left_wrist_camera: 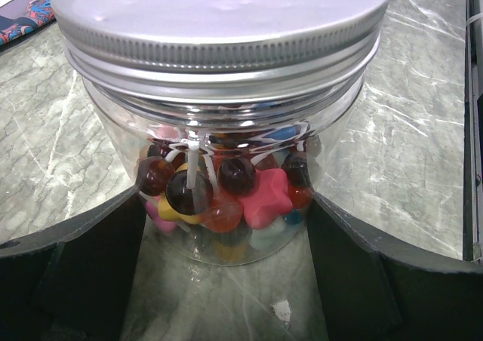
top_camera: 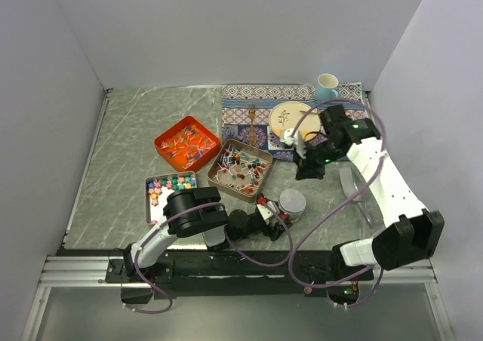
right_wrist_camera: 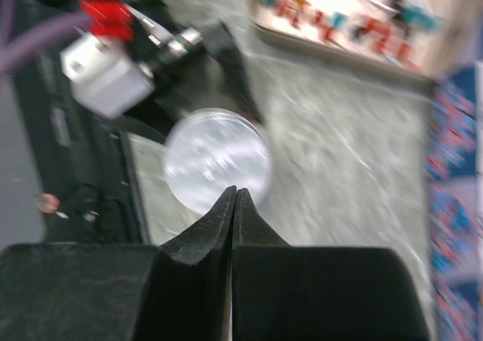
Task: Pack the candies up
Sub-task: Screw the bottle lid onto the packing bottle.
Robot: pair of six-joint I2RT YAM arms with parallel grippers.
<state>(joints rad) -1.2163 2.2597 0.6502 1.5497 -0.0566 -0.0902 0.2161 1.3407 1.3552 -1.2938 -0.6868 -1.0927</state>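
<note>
Left pincer (left_wrist_camera: 226, 205): jaws wide apart, and we read it as clamped on one clear round jar (left_wrist_camera: 226, 122) with a silver screw lid. One black finger (left_wrist_camera: 75, 273) sits against each side of the jar wall. The jar stands upright on the grey marbled counter (top_camera: 128, 145), lid on.

Right pincer (right_wrist_camera: 235, 199): fingers pressed together, nothing between them, touching nothing. It hangs over the counter beyond the jar. Its own view is blurred and shows the jar lid below the tips.

Candies (left_wrist_camera: 256, 201): some fill the jar's lower part, chunky lumps plus dark round ones. The rest lie in three open containers left of the jar in the top view:
- one orange square tray (top_camera: 171, 129) of lollipops
- one tan rectangular metal tin (top_camera: 230, 192) of lollipops
- one silver rectangular tray (top_camera: 155, 209) of chunky coloured lumps

The pieces are too many and too small for us to count.

At the counter's far side:
- one patterned placemat (top_camera: 249, 103)
- one cream round plate (top_camera: 285, 118) on the mat
- one teal mug (top_camera: 327, 86) at the mat's far right end
</note>
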